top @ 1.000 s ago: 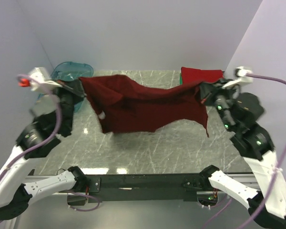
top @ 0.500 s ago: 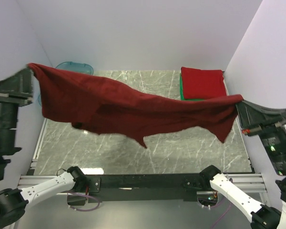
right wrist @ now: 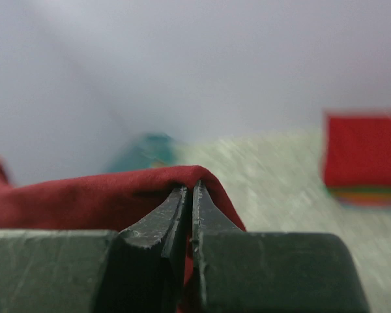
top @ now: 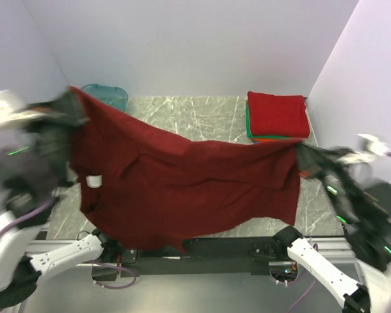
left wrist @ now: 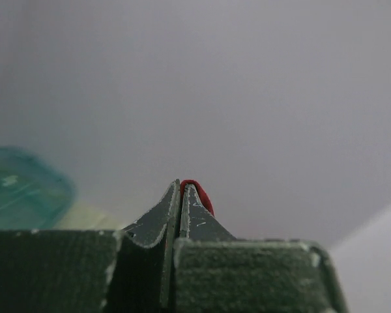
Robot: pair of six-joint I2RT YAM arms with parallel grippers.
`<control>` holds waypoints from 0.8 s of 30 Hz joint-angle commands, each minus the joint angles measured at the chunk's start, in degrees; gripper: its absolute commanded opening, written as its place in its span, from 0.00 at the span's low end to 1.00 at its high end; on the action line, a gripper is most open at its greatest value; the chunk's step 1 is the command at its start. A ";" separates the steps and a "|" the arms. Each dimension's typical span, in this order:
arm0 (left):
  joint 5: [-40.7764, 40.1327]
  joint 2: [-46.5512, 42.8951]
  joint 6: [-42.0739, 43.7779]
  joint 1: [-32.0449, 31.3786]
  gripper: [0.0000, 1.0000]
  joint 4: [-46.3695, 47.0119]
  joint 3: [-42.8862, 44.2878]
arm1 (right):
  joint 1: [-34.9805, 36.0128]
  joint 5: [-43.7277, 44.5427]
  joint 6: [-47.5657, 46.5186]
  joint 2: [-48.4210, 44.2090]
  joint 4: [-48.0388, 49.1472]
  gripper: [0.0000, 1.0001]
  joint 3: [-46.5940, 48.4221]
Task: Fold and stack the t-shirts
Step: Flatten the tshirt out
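Observation:
A dark maroon t-shirt (top: 189,186) with a small white neck label (top: 94,180) hangs spread wide in the air between my two grippers, above the near half of the table. My left gripper (top: 73,98) is shut on its upper left corner; in the left wrist view a sliver of the maroon cloth (left wrist: 201,194) shows at the tips of the closed gripper (left wrist: 182,187). My right gripper (top: 298,151) is shut on its right corner; the right wrist view shows the cloth (right wrist: 85,199) draped over the closed gripper (right wrist: 189,187). Both arms are blurred.
A stack of folded shirts with a bright red one on top (top: 277,113) lies at the back right of the marble table (top: 202,114), and it shows in the right wrist view (right wrist: 363,151). A translucent teal tub (top: 107,95) stands at the back left.
The left arm has lifted its end of the stretched maroon shirt, and the right arm has swung the shirt's other end toward the near edge. It now hangs open as a broad sheet with its label showing.

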 commanded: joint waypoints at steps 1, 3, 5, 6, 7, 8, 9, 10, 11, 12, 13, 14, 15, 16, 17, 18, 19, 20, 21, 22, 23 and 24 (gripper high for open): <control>-16.85 8.72 3.17 2.98 0.01 8.57 -10.09 | -0.31 15.42 3.29 7.73 1.68 0.00 -10.07; -8.01 13.36 -5.16 13.12 0.01 2.35 -13.43 | -1.19 20.89 4.25 11.88 2.47 0.00 -13.16; 6.69 19.06 -15.46 20.45 0.01 2.14 -16.25 | -5.57 17.15 4.26 17.42 5.27 0.00 -17.73; 10.88 21.19 -16.79 24.75 0.01 4.33 -19.92 | -7.76 14.51 3.65 19.09 7.20 0.00 -19.31; 14.49 23.30 -16.72 25.84 0.01 6.88 -21.69 | -12.75 10.65 2.86 22.41 9.48 0.05 -22.64; 20.26 25.58 -16.45 26.63 0.01 9.25 -23.19 | -15.32 3.31 1.89 24.36 13.34 0.10 -23.97; 21.28 30.65 -16.71 27.25 0.33 11.19 -23.90 | -17.61 -0.42 1.62 26.46 14.77 0.11 -24.86; 21.64 33.05 -18.19 27.43 0.61 10.60 -23.30 | -21.37 -2.72 1.62 30.92 15.91 0.20 -25.74; 21.64 35.51 -18.82 27.52 0.78 8.59 -22.25 | -22.45 -4.14 1.36 33.23 15.92 0.31 -25.49; 20.42 39.37 -19.61 27.69 0.97 5.18 -19.46 | -23.25 -4.85 1.01 35.43 14.97 0.48 -24.70; 19.89 40.62 -20.57 27.78 0.99 3.84 -18.38 | -23.52 -4.42 0.83 38.67 13.91 0.70 -22.60; 19.88 41.68 -20.32 27.87 0.99 3.39 -17.59 | -23.78 -3.98 -0.04 39.83 12.16 0.74 -21.63; 19.88 41.78 -20.32 27.87 0.99 2.60 -16.97 | -23.87 -3.98 -0.40 40.54 11.53 0.79 -20.57; 20.32 41.43 -20.23 27.87 0.99 2.86 -17.14 | -23.78 -4.24 -0.75 40.29 11.27 0.80 -20.56; 20.84 39.95 -20.14 27.87 0.99 3.12 -17.75 | -23.87 -4.41 -0.67 39.76 11.26 0.81 -20.65; 21.11 38.89 -20.40 27.87 0.99 3.12 -19.41 | -23.96 -4.76 -0.41 39.06 11.53 0.81 -21.17; 22.51 37.83 -20.93 27.87 0.99 2.95 -20.38 | -23.87 -5.64 -0.23 37.49 11.79 0.81 -22.39; 23.56 36.69 -21.19 27.87 0.99 2.60 -21.35 | -23.96 -6.08 0.30 36.78 12.05 0.82 -23.10; 24.62 34.59 -21.81 27.78 1.00 1.81 -23.36 | -23.87 -7.04 0.39 35.46 12.14 0.82 -24.76; 27.94 33.44 -22.68 27.87 0.99 1.28 -24.69 | -23.96 -9.23 0.56 34.84 12.23 0.82 -25.65; 29.80 32.38 -23.04 27.87 0.99 0.41 -26.09 | -23.87 -10.38 0.91 34.23 12.23 0.82 -26.70; 31.12 30.29 -23.91 27.87 0.99 -0.30 -29.33 | -23.96 -11.70 1.26 33.79 12.41 0.82 -27.84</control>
